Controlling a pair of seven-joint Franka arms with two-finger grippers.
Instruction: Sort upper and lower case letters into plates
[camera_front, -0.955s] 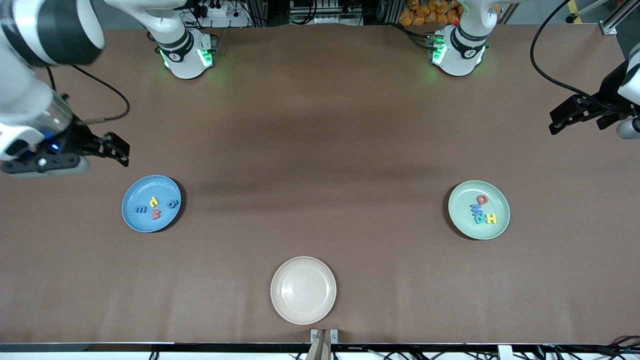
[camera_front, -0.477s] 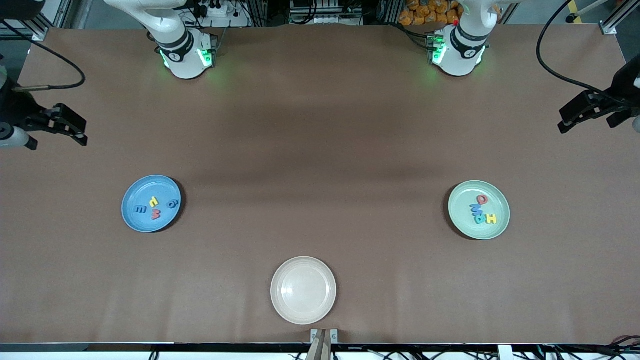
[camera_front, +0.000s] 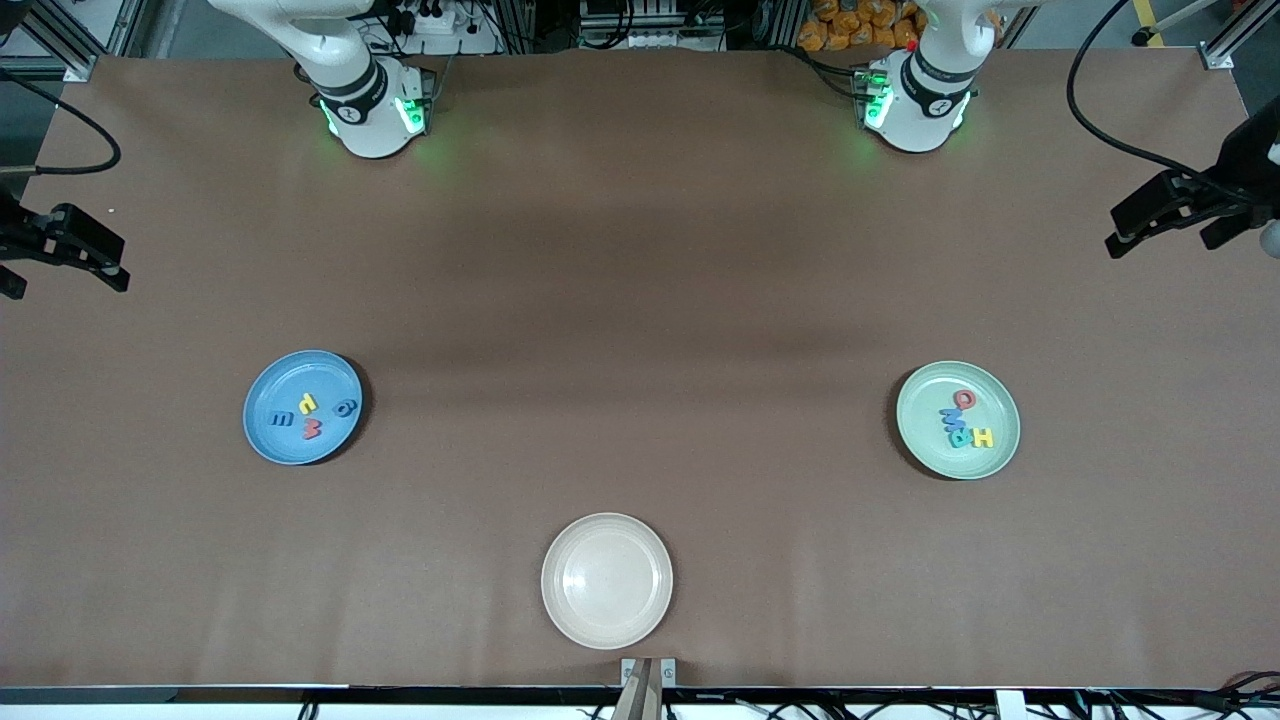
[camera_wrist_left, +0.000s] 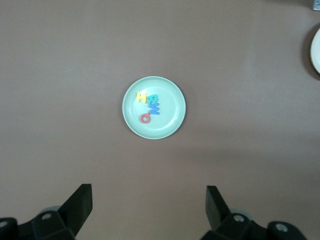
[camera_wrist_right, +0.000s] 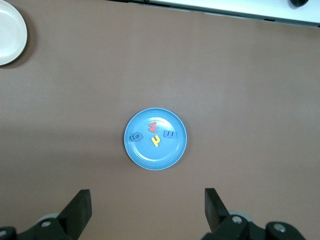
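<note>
Sorting looked finished: four letters (camera_front: 310, 415) lay in blue plate (camera_front: 265, 440), four letters (camera_front: 965, 420) in green plate (camera_front: 1003, 400). Beige plate (camera_front: 607, 625) held nothing. No letter on bench (camera_front: 640, 300). Left tool (camera_front: 1165, 215) and right tool (camera_front: 75, 250) hung wide, unloaded, over bench ends.

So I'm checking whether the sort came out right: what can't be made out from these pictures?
- Letters in the blue plate: front and right wrist views, too small to tell upper from lower case.
- Letters in the mint green plate: the same, and they overlap.
- Right claw and left claw: front view, arms cut off by the edges.
- Cream plate: cut by the edge in both wrist views.
</note>
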